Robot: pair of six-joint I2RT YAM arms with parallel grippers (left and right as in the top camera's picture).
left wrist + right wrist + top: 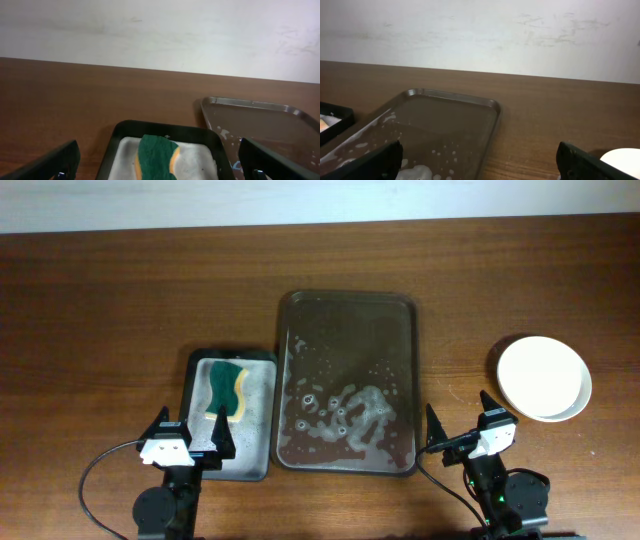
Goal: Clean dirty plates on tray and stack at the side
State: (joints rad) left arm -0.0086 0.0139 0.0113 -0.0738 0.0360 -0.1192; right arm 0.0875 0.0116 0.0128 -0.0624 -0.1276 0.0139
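Note:
The large dark tray [396,320] lies in the middle of the table with foam and water spots on it and no plates on it. It also shows in the left wrist view [260,107] and the right wrist view [470,107]. A stack of plates [544,377], white on top, stands on the table to the right; its edge shows in the right wrist view [622,159]. The pink and mint plates do not show separately. My left gripper [190,436] is open and empty over the near end of the small black tray. My right gripper [462,427] is open and empty between the tray and the plate stack.
A small black tray [196,376] with a grey inside lies left of the big tray and holds a green and yellow sponge [228,389], also seen in the left wrist view [156,157]. A pale wall borders the table's far edge.

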